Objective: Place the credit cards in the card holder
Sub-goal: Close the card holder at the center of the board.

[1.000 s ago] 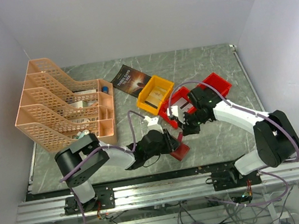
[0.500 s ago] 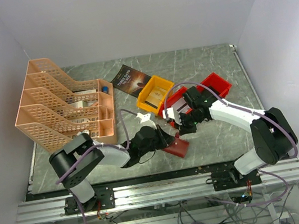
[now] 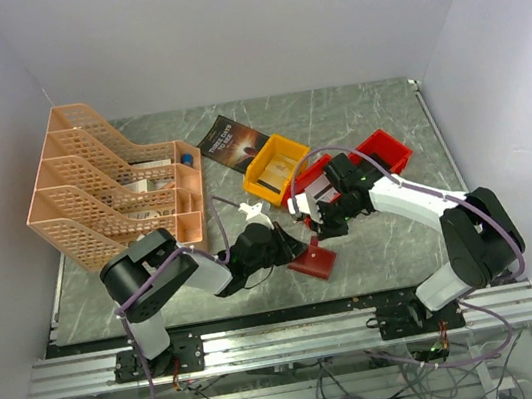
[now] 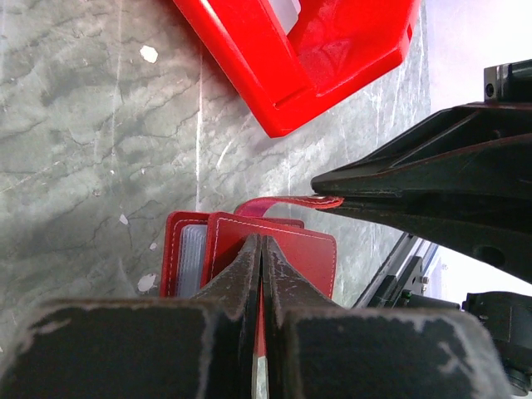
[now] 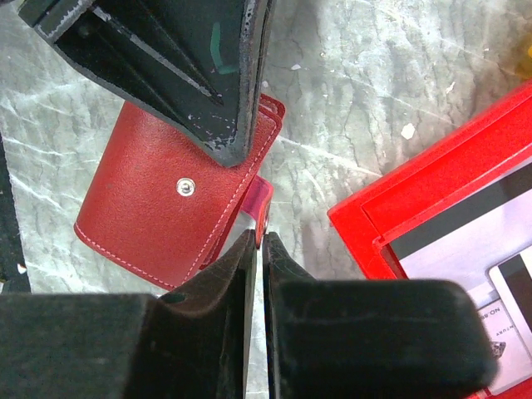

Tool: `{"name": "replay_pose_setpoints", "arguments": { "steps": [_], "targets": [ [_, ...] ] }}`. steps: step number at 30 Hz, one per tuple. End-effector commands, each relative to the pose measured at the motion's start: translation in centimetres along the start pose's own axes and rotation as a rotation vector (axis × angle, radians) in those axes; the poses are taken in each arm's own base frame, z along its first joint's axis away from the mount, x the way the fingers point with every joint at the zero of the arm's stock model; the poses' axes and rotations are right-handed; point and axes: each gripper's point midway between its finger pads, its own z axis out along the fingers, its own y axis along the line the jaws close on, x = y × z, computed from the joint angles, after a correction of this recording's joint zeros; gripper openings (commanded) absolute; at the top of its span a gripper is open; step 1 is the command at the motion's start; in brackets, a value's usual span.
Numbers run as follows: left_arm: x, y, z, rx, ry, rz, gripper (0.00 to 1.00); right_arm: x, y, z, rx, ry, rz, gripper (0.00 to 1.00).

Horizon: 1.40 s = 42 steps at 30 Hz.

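Pinned on the marble table (image 3: 386,251) between both arms, the dark red card holder (image 4: 301,253) has its cover pressed down by the left gripper (image 4: 261,248) while the right gripper (image 5: 258,243), reaching from the opposite side, pinches its snap tab (image 5: 260,199), credit cards (image 5: 478,237) lying in the red bin (image 5: 366,212) just beside.

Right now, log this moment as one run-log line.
phase: opening card holder | left end effector: shut, pressing on card holder | right end effector: shut on strap | cards: in red bin
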Motion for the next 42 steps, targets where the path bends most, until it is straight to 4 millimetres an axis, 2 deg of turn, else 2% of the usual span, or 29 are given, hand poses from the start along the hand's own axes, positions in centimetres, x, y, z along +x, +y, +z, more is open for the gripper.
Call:
{"name": "replay_pose_setpoints", "arguments": {
  "steps": [1,7,12,16,23,37,42],
  "targets": [
    [0.8,1.1,0.0,-0.04,0.038,0.037,0.07,-0.5,0.2,0.2,-0.015,-0.022,0.008,0.11],
    [0.7,1.3,-0.4,-0.049,0.035,0.047,0.07,-1.1,0.2,-0.1,0.0,-0.046,0.047,0.24],
    [0.6,0.9,-0.5,-0.036,0.033,0.049,0.07,-1.2,0.0,-0.4,0.004,-0.066,0.068,0.27],
    [0.6,0.8,-0.5,-0.032,0.036,0.052,0.07,-1.2,-0.1,-0.8,-0.021,-0.099,0.107,0.25],
    [0.5,0.6,-0.5,-0.025,0.036,0.051,0.07,-1.2,0.3,-0.6,-0.054,-0.105,0.135,0.16],
    [0.8,0.3,-0.2,-0.015,0.047,0.05,0.07,-1.2,-0.4,-0.4,-0.025,-0.103,0.157,0.13],
    [0.7,0.2,-0.2,-0.013,0.048,0.05,0.07,-1.3,-0.6,-0.4,-0.017,-0.107,0.16,0.16]
  ]
}}
